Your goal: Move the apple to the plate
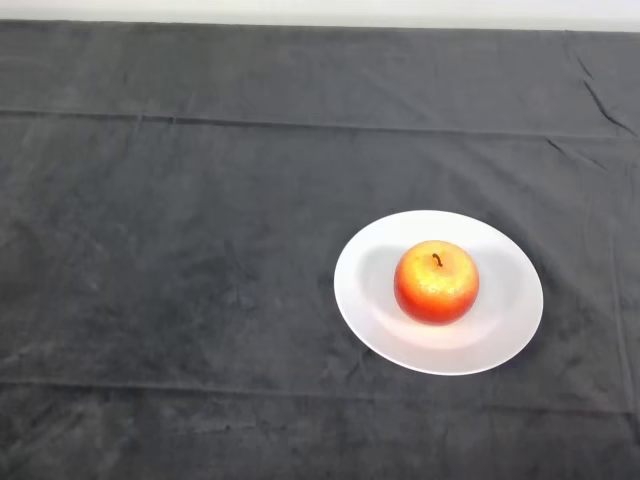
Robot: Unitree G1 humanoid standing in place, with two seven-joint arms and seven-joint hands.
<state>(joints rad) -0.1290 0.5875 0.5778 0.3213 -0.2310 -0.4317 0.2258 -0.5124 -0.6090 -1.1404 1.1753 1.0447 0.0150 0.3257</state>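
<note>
While I monitor the head view, I read the apple (436,282) seated upright on the white plate (372,310), stem up, slightly toward 9 o'clock of the plate's centre. From the middle of the dark cloth (180,250), the plate lies toward 4 o'clock. Creases cross the cloth from side to side.

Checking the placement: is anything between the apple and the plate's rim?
In the head view, only bare white plate surface surrounds the apple; nothing else lies on it.
</note>
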